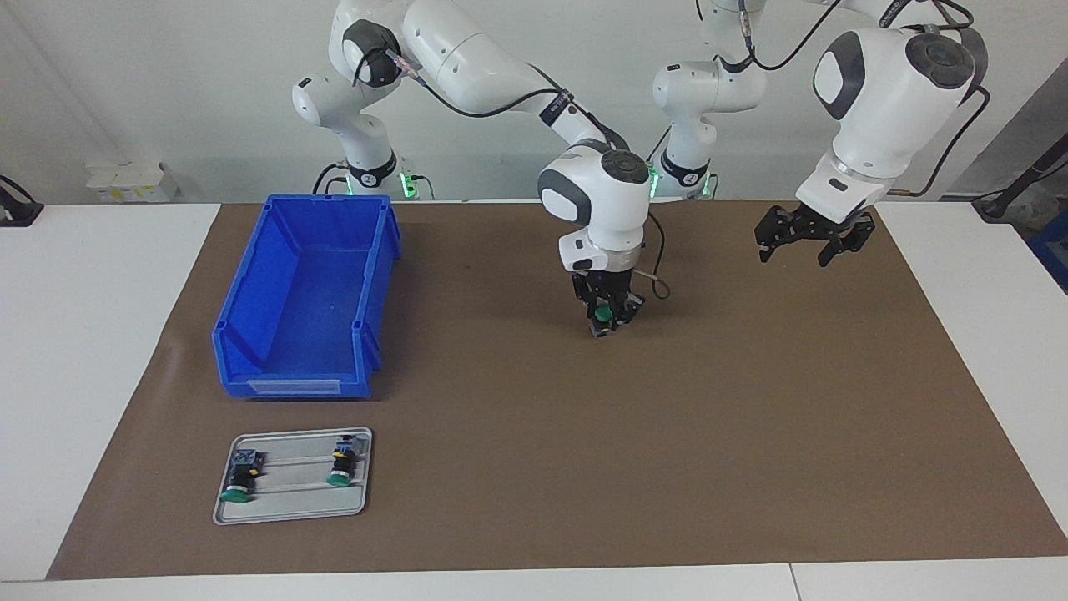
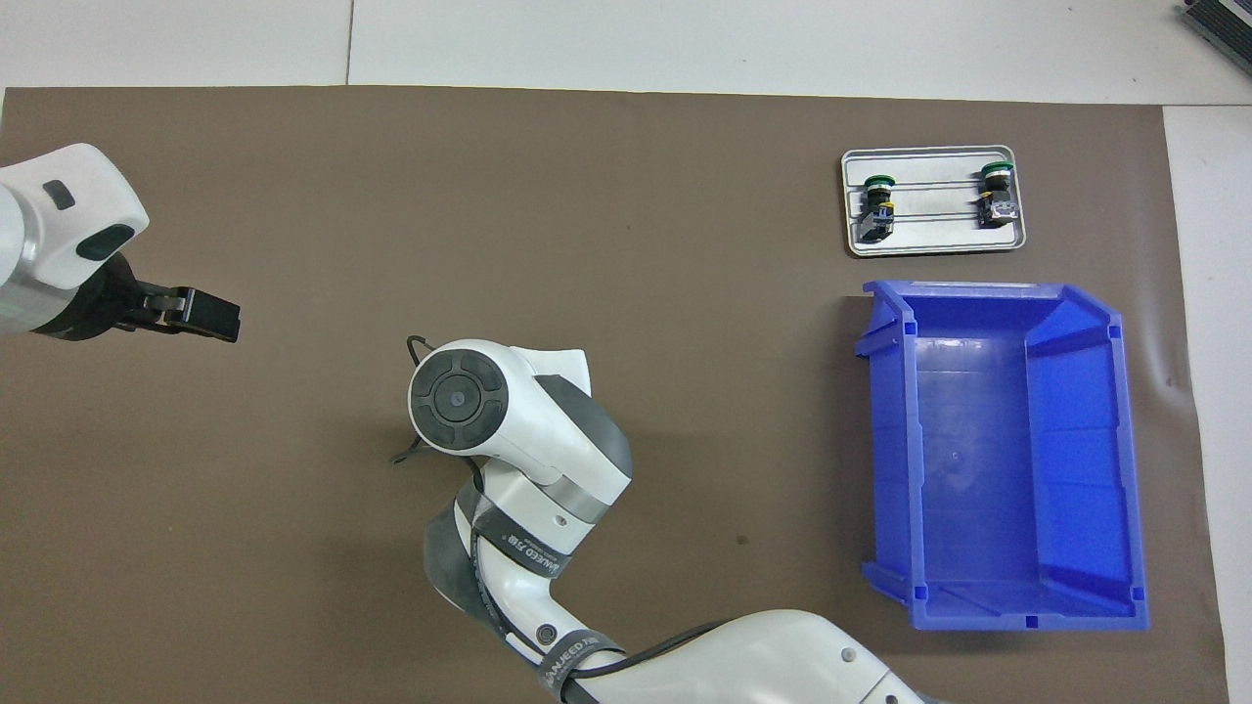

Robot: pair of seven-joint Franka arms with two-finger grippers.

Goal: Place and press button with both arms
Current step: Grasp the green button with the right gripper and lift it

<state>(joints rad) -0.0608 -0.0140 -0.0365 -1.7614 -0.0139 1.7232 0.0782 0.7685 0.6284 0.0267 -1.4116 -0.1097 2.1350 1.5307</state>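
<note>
My right gripper [image 1: 607, 327] points down over the middle of the brown mat and is closing on a button [image 1: 602, 315] whose green cap shows between the fingers. It is very low over the mat, and I cannot tell whether it touches. In the overhead view the right arm's wrist [image 2: 460, 396] hides this gripper and the button. My left gripper [image 1: 813, 242] is open and empty, raised over the mat toward the left arm's end; it also shows in the overhead view [image 2: 201, 315]. Two more green-capped buttons [image 1: 240, 480] [image 1: 340, 467] lie on a small grey tray [image 1: 292, 517].
A blue open bin [image 1: 292, 386] stands on the mat toward the right arm's end, and nothing shows inside it. The grey tray [image 2: 929, 251] lies just farther from the robots than the bin [image 2: 885, 460]. White tabletop borders the brown mat [image 1: 667, 467].
</note>
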